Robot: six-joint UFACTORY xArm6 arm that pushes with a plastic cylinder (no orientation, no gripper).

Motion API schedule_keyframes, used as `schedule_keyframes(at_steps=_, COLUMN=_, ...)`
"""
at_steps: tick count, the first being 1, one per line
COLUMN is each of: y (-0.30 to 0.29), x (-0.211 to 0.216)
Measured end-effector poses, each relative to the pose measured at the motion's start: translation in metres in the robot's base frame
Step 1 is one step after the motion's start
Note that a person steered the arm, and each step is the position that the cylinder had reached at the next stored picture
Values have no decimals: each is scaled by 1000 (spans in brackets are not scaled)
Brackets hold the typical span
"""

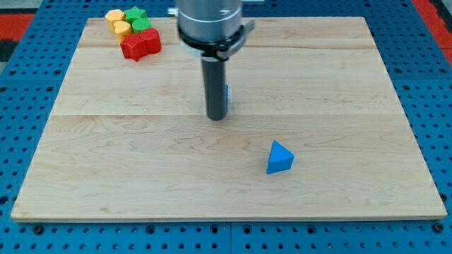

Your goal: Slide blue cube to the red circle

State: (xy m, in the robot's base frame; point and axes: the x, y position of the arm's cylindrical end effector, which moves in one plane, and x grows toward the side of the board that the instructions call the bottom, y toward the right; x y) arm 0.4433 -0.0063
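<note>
My tip rests on the wooden board a little above the middle of the view. The blue cube is almost wholly hidden behind the rod. Only a thin blue sliver shows at the rod's right edge, just above the tip. Two red blocks lie touching each other at the view's top left, far from the tip. I cannot tell which of them is the circle.
Two yellow blocks and two green blocks are packed against the red ones at the top left corner. A blue triangular block lies alone below and to the right of the tip.
</note>
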Motion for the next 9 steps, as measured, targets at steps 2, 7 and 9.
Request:
schedule_keyframes(at_steps=2, y=13, x=-27)
schedule_keyframes(at_steps=7, y=-59, x=-122)
schedule_keyframes(at_steps=9, y=-45, x=-143)
